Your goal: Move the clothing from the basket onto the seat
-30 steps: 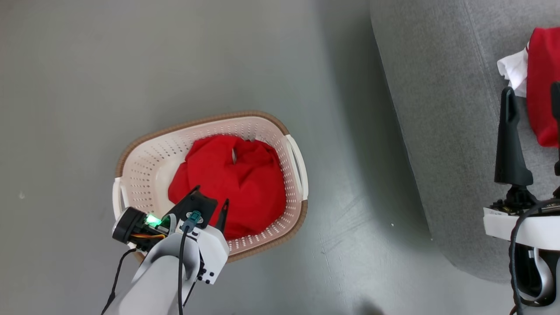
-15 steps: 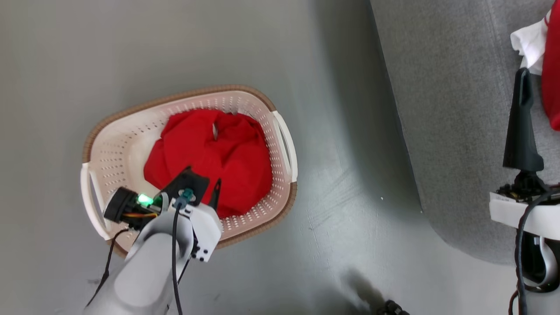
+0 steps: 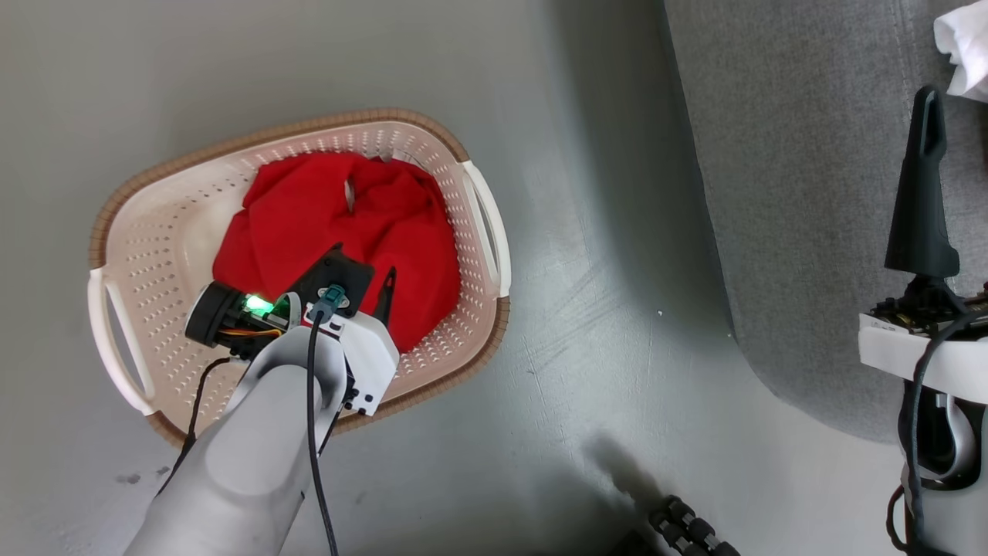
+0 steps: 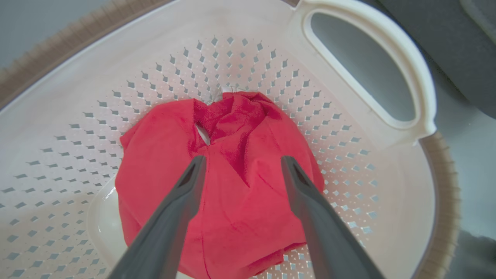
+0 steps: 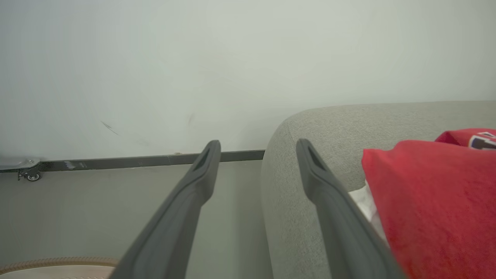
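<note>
The basket sits on the grey floor, well apart from the seat. A broad bare strip of floor runs between the basket handle nearest the sofa and the sofa's rounded, padded edge. A red heap of clothing lies crumpled in the basket, bunched toward that handle side. On the far side of the heap, the perforated cream wall and the bottom show bare.

The left hand hangs over the basket's mouth, right above the heap. Its two dark fingers are spread wide, with only the cloth below showing between them. Whether the tips touch the fabric I can't tell.

By the sofa, the right hand is held at the seat's outer edge, fingers wide apart and empty. It points toward the pale wall and its dark skirting strip. Just beside one finger, on the cushion, lies a red garment with a white cloth peeking out at its edge.
</note>
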You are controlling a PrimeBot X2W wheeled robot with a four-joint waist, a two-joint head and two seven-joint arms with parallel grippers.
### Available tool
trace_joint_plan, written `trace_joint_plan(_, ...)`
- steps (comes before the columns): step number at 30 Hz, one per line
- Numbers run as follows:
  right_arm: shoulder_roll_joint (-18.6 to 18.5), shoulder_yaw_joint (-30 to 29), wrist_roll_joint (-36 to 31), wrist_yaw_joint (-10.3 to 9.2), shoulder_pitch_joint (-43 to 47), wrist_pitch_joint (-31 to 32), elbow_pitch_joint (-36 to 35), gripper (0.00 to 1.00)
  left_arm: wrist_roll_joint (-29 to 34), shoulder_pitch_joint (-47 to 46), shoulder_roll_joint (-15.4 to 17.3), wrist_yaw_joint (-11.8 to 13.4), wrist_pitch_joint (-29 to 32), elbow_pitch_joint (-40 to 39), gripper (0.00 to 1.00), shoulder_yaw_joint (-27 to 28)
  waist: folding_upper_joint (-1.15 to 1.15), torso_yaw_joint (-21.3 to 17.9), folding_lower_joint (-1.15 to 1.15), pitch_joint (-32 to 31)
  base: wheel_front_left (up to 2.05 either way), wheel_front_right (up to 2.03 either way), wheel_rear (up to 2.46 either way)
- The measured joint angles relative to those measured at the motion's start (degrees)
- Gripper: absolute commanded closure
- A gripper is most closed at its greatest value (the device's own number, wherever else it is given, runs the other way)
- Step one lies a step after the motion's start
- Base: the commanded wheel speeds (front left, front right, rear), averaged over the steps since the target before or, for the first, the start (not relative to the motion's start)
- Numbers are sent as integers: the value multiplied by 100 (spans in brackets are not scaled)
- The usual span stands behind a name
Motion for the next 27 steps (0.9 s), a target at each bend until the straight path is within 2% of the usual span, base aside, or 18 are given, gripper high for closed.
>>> trace_joint_plan(12, 0, 104, 76, 0, -202, -165, 189, 0, 43, -232, 87, 51, -40, 427, 0, 15, 0, -146, 0, 327, 0, 0, 0)
trace_joint_plan(27, 0, 167, 142, 0, -472, -347, 466, 0, 213, -508, 208, 680, -38, 887, 0, 97, 0, -279, 0, 574, 0, 0, 0)
